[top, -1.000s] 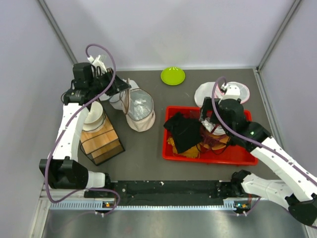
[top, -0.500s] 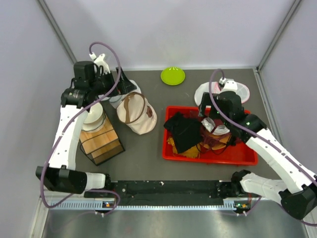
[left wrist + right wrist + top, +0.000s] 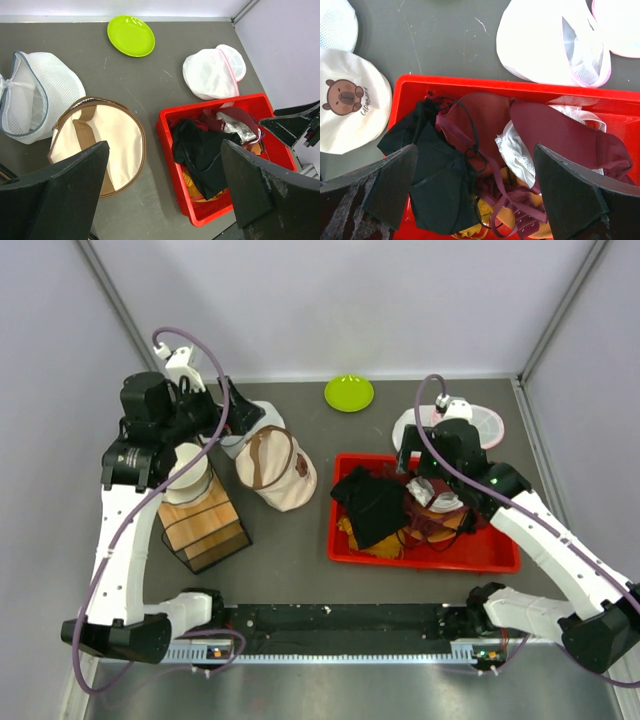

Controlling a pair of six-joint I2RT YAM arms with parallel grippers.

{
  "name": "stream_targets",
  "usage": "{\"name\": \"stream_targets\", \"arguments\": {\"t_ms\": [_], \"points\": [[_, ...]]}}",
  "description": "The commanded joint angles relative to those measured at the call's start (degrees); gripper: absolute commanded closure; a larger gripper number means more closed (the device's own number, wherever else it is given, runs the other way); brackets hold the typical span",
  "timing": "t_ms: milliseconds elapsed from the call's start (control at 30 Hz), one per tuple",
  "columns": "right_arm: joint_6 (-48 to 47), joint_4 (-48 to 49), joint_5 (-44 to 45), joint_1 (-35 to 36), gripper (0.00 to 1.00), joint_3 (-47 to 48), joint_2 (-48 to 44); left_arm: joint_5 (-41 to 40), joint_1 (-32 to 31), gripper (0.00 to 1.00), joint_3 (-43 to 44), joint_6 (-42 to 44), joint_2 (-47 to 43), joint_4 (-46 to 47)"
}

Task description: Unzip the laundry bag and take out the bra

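Note:
The cream-beige laundry bag stands upright on the table, its brown-edged round end facing my left wrist view. Its side, with a bear print, shows in the right wrist view. The black bra lies in the left part of the red tray, on top of other garments. My left gripper hangs open, up and left of the bag, holding nothing. My right gripper is open above the tray's garments.
A dark red garment and a white one share the tray. White mesh pouches with pink edging lie behind it. A white mesh bag sits left of the laundry bag, a green plate at the back, a wire-framed box front left.
My left gripper opened and let go of the laundry bag, which settled onto the table. The left arm rose a little. The right gripper sank slightly over the tray.

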Motion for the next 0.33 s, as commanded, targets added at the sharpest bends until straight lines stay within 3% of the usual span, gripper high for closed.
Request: {"name": "stream_targets", "arguments": {"t_ms": [0, 300], "points": [[0.10, 0.06, 1.29, -0.41, 0.01, 1.59, -1.33, -1.04, 0.05, 0.01, -1.11, 0.11, -0.80, 3.29], [1.24, 0.06, 2.35, -0.41, 0.01, 2.21, -1.85, -0.16, 0.05, 0.01, -1.99, -1.12, -0.19, 4.26]]}}
